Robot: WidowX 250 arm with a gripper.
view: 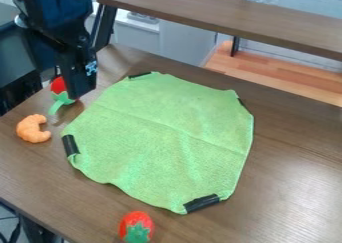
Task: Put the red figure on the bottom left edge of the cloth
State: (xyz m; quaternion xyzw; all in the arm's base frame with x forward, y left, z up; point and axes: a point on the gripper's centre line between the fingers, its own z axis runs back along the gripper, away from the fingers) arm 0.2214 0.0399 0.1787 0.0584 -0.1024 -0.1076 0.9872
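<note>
Well, the black gripper (69,92) hangs toward ten o'clock from the green cloth (160,132), at a red toy (59,85); pinching or spread, I can't tell.

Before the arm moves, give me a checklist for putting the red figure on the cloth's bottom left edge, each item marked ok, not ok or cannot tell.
1. Cloth spread on the table: ok, though creased.
2. Bottom left edge in plain view: ok, between the left black strip and the bottom one.
3. Upper red toy on the cloth: not ok, it is off to the left, at the gripper.
4. Firm grip on that toy: cannot tell.
5. Only one red toy around: not ok, another sits below the cloth.
6. Croissant off the cloth: ok.
</note>
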